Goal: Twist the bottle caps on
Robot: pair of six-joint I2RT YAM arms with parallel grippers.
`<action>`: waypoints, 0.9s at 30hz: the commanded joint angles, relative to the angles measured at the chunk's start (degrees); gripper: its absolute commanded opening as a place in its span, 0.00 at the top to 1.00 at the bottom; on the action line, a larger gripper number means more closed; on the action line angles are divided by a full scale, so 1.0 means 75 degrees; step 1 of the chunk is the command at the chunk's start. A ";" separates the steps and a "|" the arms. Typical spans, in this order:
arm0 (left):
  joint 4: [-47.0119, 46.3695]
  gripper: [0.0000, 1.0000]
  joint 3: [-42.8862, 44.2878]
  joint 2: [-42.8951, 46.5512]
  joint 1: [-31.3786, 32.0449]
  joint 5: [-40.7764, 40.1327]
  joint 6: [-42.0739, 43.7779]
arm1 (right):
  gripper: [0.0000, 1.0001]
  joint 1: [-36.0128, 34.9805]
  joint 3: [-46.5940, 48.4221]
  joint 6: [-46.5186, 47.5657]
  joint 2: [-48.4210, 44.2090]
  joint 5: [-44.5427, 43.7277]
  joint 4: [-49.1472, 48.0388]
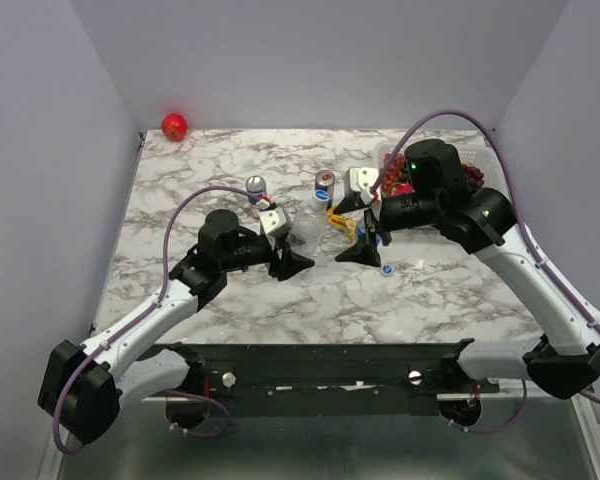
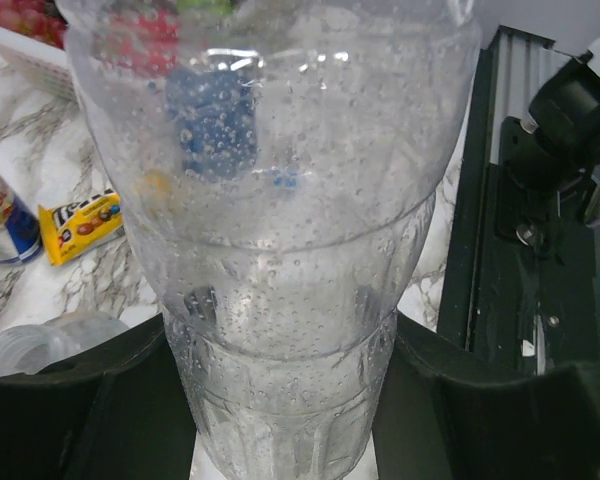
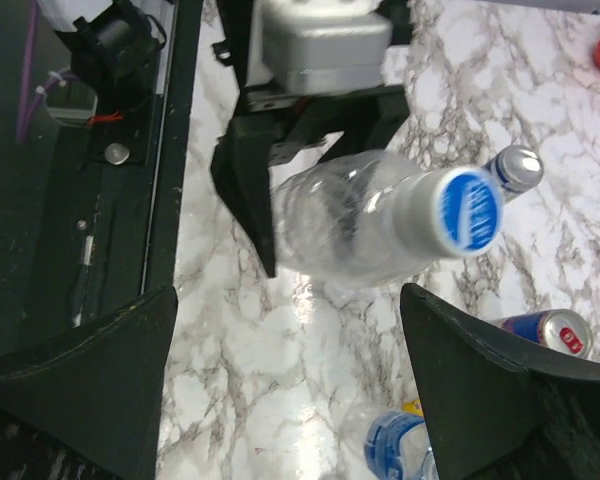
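Observation:
My left gripper (image 1: 294, 247) is shut on the lower body of a clear bottle (image 1: 306, 230) and holds it tilted over the marble table. A blue cap (image 3: 469, 210) sits on its neck; it also shows from above (image 1: 320, 198). The bottle (image 2: 280, 250) fills the left wrist view. My right gripper (image 3: 290, 400) is open and empty, just right of that bottle and clear of the cap. A second bottle (image 3: 400, 447) with a blue label lies beneath it. A loose blue cap (image 1: 387, 269) lies on the table by the right gripper (image 1: 351, 230).
Two drink cans (image 1: 256, 186) (image 1: 325, 181) stand behind the bottle. A yellow candy packet (image 1: 345, 226) lies between the grippers. A basket of red items (image 1: 450, 160) stands at the back right. A red ball (image 1: 174, 126) sits in the back left corner.

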State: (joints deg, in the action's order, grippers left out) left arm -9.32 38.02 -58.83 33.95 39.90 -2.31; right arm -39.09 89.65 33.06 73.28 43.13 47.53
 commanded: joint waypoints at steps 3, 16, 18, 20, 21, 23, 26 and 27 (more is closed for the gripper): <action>-0.0257 1.00 0.0169 0.0074 -0.0191 -0.0340 -0.0279 | 0.00 -0.0096 -0.0269 -0.0060 -0.0500 -0.0617 0.1045; 0.0914 1.00 0.0110 0.0051 0.0054 0.0281 0.0986 | 0.00 -0.0014 0.1418 -0.0318 0.0273 -0.0057 -0.0137; 0.1032 1.00 0.0192 0.0063 0.0125 0.0317 0.1092 | 0.00 -0.0026 0.1453 -0.0119 0.0436 0.0236 -0.0162; 0.1125 1.00 0.0262 0.0086 0.0218 0.0328 0.1280 | 0.00 -0.0026 0.1500 0.0021 0.0577 0.0400 -0.0045; 0.1149 1.00 0.0309 0.0074 0.0230 0.0328 0.1315 | 0.00 -0.0026 0.1500 0.0057 0.0670 0.0621 0.0060; 0.1149 1.00 0.0368 0.0028 0.0242 0.0328 0.1327 | 0.00 -0.0061 0.1419 0.0080 0.0718 0.0834 0.0108; 0.1103 1.00 0.0438 0.0027 0.0242 0.0410 0.1234 | 0.00 -0.0201 0.1103 0.0173 0.0672 0.0870 0.0120; 0.1091 1.00 0.0450 0.0039 0.0242 0.0434 0.1187 | 0.00 -0.0214 0.1044 0.0209 0.0637 0.0847 0.0143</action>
State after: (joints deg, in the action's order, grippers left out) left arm -0.86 39.24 -58.83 35.62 40.84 6.20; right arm -39.70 98.94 33.01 78.81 46.44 48.10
